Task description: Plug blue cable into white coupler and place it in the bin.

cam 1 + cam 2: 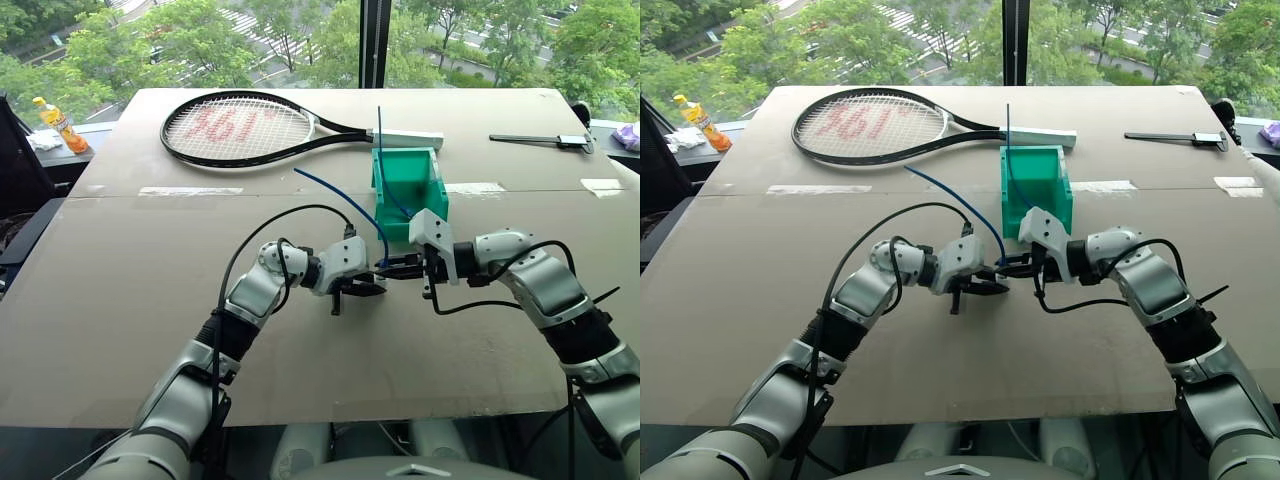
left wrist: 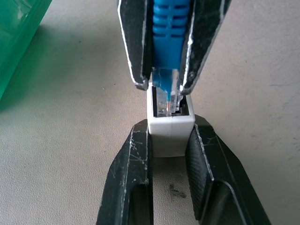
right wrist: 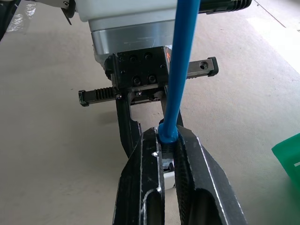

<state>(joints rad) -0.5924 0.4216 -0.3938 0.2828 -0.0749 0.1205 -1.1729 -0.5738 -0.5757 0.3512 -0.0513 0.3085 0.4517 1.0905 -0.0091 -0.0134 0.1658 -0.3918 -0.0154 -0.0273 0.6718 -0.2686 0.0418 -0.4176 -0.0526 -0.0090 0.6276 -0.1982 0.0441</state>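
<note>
Blue cable [image 2: 170,35] clamped in right gripper [image 1: 404,267], plug aligned at socket of white coupler [image 2: 170,133], pinched steady by left gripper [image 1: 362,289], frame centre, for insertion; bin [image 1: 434,190] just above.

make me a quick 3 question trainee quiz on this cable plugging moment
1. True or false: the clear plug of the blue cable sits at the white coupler's socket.
2. Which gripper grips the white coupler? A) left B) right
3. What lies across the table behind the bin?

Key: 1. true; 2. A, the left gripper, while the right gripper pinches the cable's boot; 3. a tennis racket.
</note>
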